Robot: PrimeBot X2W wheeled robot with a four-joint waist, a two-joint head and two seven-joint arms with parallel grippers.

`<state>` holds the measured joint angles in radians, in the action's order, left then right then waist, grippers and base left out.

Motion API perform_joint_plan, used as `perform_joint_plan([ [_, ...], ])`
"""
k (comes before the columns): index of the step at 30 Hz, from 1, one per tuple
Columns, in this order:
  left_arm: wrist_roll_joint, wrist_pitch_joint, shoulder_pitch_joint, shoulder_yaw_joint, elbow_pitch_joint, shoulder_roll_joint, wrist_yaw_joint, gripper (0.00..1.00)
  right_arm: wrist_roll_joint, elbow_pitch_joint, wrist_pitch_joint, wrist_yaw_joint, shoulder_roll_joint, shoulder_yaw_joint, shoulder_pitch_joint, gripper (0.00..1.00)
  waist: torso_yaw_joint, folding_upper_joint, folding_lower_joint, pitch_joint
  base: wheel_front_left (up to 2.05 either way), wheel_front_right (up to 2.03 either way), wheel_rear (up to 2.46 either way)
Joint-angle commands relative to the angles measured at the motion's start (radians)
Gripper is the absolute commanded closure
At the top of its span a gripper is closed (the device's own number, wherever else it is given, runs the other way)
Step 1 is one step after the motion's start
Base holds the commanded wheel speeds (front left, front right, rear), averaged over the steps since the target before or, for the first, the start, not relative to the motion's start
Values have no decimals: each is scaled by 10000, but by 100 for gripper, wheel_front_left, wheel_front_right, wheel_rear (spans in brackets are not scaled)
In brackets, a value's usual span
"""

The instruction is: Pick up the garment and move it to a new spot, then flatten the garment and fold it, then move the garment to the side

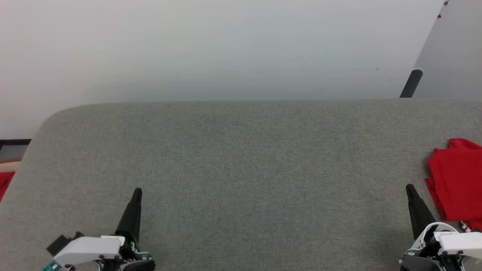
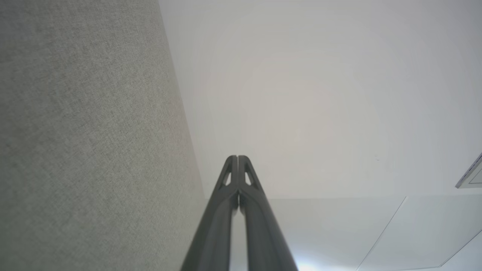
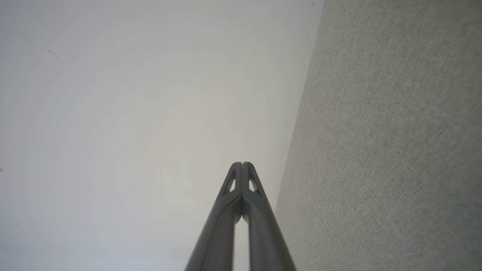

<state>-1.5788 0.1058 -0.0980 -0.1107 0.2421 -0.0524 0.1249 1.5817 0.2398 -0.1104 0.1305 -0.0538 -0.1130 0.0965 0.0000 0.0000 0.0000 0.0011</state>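
Head view gives the layout: a grey fabric table (image 1: 241,158) runs right across, with a rounded corner at the far left, a straight far edge and a pale surface past it. The garment (image 1: 457,180) sits on the table at the far right. It's a red bundle in rough folds, cut off by the frame edge, with a bit of striped trim (image 1: 465,226) poking out at its near end. The right gripper (image 1: 409,187) is just beside it on its left, not touching as far as I can tell. The left gripper (image 1: 138,192) is well apart from it, at the near left of the table. There's also a dark leg (image 1: 411,83) past the far edge on the right, and a red scrap (image 1: 4,184) off the table's left edge.

The wrist views give the close-up, where the head view just has two dark spikes. In the left wrist view the fingers (image 2: 226,210) are pressed flat together at the tips with nothing between them, and the table is a grey slab down the left side. The right wrist view mirrors that: fingers (image 3: 263,226) also tight together, table down the right side.

Room-wise, the whole middle stretch between the two grippers is open fabric all the way to the far edge. Both grippers are clenched and holding nothing
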Motion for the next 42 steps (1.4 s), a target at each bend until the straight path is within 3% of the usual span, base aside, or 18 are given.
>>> perform_joint_plan([
  [1,-232,90,-141,-50,32,22,79,100,193,45,-47,4,42,-25,178,100,0,0,0,8,0,0,0],
  [42,-354,117,-167,-56,49,34,87,100,332,69,-49,4,57,-17,149,100,0,0,0,20,0,0,0],
])
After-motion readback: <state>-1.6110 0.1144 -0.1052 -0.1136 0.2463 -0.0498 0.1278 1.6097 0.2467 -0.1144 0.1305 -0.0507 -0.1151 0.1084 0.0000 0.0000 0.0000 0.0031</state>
